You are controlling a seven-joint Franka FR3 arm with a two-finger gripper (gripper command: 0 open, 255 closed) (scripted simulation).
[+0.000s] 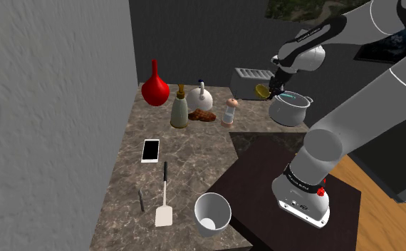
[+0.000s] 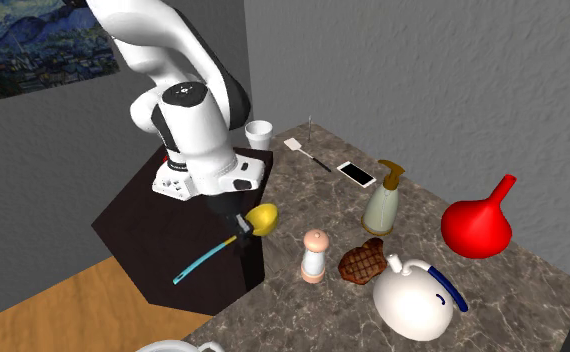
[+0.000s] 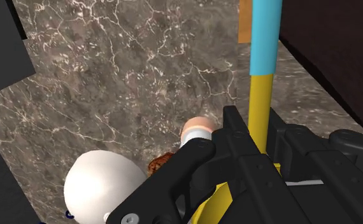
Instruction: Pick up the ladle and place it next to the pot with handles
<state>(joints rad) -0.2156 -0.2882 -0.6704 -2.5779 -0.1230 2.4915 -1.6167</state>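
Above the brown marbled countertop [image 1: 194,153], the black two-finger gripper [image 1: 275,84] is clamped on the yellow-and-cyan handle of a yellow-bowled ladle [image 2: 263,218], holding it clear of the surface. In the shoulder view its bowl hangs just beside the grey pot with side handles [image 1: 289,110], near a silver slotted toaster [image 1: 248,82].

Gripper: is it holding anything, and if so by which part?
The gripper is shut on the ladle, clasping the yellow stretch of its handle near the bowl; the blue end sticks out free.
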